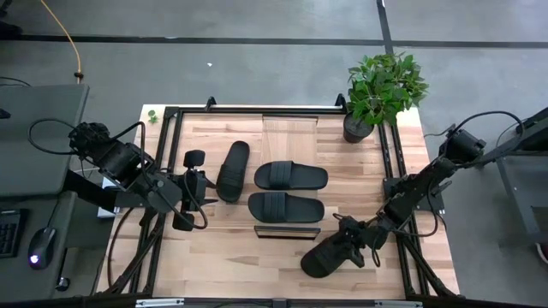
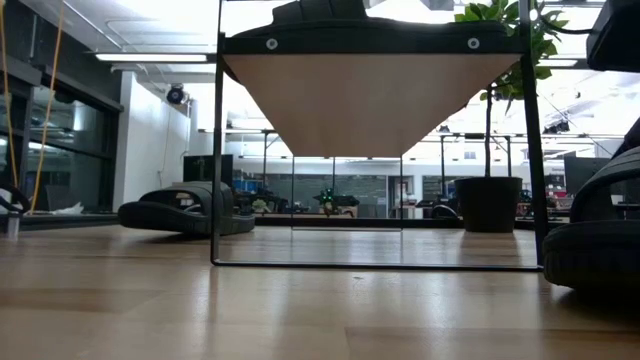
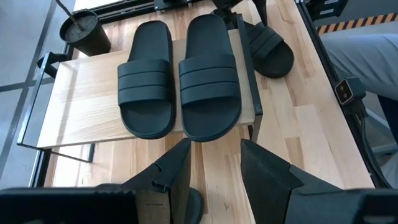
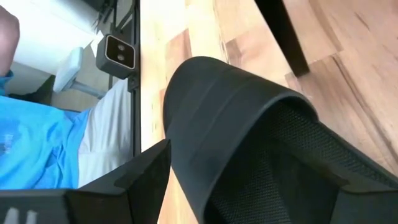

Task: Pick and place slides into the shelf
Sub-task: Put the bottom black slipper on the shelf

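Observation:
Two black slides [image 1: 291, 176] [image 1: 286, 206] lie side by side, soles down, on the light-wood shelf [image 1: 291, 137]. A third slide [image 1: 233, 170] lies on the tabletop just left of the shelf. My left gripper [image 1: 195, 184] hangs open above the table beside it, nothing between its fingers [image 3: 177, 168]. The fourth slide [image 1: 330, 255] lies on the table near the front right. My right gripper [image 1: 353, 235] is open at this slide's strap end [image 4: 249, 106]. One finger [image 4: 134, 177] stands beside the slide's edge; the other shows in front of the slide's footbed. My right gripper comes at the fourth slide slanting down from the table's right. Table wood shows between the first finger and the slide's side. The other finger shows in front of the slide, but I cannot tell whether the gripper touches it. The slide lies on the table.
A potted plant [image 1: 377, 90] stands at the table's far right corner. Dark metal rails [image 1: 390, 162] run along the table's sides. In the low view the shelf's thin legs [image 2: 216, 150] stand on the table. A person's blue sleeve [image 4: 31, 137] shows beyond the table's edge.

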